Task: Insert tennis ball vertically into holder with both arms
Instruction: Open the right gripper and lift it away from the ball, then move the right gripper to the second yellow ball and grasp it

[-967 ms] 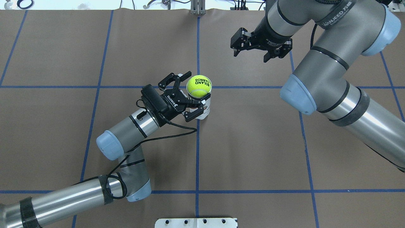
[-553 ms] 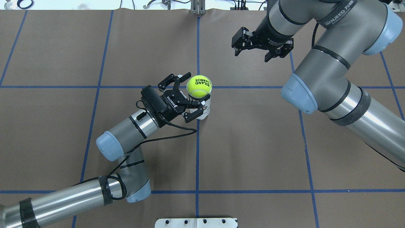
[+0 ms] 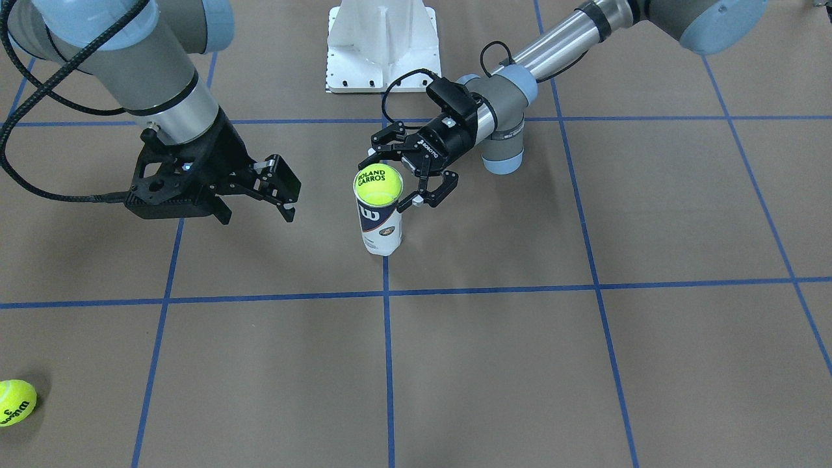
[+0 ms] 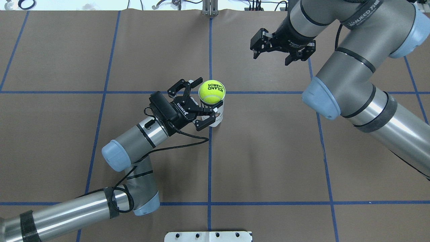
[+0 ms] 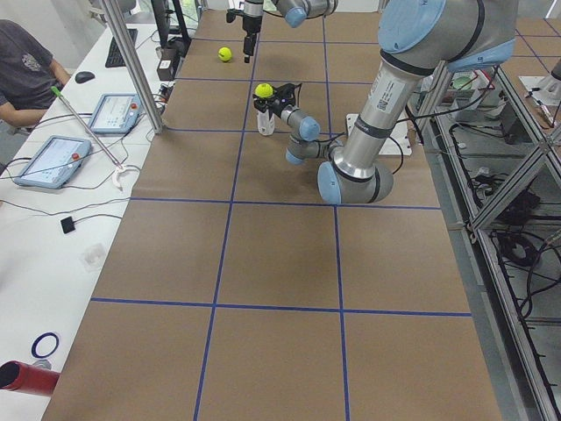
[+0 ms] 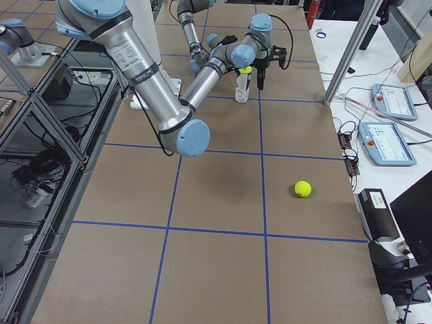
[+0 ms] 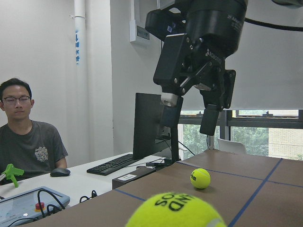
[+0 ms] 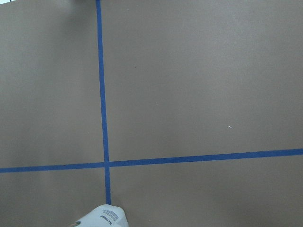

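The holder (image 3: 380, 227) stands upright near the table's middle, its navy "W" label facing the front camera. A yellow-green tennis ball (image 3: 377, 184) marked "ROLAND GARROS" sits in its mouth (image 4: 211, 91), sticking out above the rim. My left gripper (image 4: 205, 99) is open, with one finger on each side of the holder (image 4: 217, 117) and a visible gap at the nearer finger (image 3: 430, 193). My right gripper (image 4: 272, 57) hangs open and empty above the table, well off to the far right of the ball (image 3: 257, 216).
A second tennis ball (image 3: 14, 403) lies loose near the operators' edge (image 6: 303, 188). The white pedestal base (image 3: 382, 45) stands at the robot's side. A person (image 5: 26, 61) sits at a side table with tablets (image 5: 116, 112).
My right gripper has drawn farther away from the ball, toward the far right. The left gripper, ball and holder have barely shifted.
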Controlling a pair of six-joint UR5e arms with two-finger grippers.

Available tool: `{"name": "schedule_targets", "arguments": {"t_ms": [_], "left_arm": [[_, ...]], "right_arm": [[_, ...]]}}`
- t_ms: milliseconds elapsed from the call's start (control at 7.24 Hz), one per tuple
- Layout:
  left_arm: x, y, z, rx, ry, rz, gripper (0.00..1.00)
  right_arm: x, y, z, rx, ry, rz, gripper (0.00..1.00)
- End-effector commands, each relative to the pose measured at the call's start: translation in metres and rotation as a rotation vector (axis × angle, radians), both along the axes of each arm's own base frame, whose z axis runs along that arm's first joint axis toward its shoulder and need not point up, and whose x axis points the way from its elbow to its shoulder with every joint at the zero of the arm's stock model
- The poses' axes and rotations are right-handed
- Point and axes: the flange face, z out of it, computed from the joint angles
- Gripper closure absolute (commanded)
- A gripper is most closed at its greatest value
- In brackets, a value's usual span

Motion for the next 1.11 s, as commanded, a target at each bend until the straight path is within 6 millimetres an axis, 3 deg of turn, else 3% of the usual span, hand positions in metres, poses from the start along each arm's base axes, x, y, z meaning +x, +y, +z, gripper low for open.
{"name": "schedule_targets", "arguments": {"t_ms": [0,553,967], "left_arm": [[-0.009,0.0,-0.008,-0.005,0.033,-0.017,0.01],[-0.027,0.008,0.007,-0.007,0.04,-0.016,0.01],[-0.028,0.01,0.009,-0.009,0.04,-0.014,0.01]], "right_arm": [[0.003,-0.002,0.007,-0.001,0.008,0.001,0.0],[0.003,-0.002,0.007,-0.001,0.009,0.002,0.0],[0.002,-0.002,0.007,-0.001,0.009,0.001,0.0]]}}
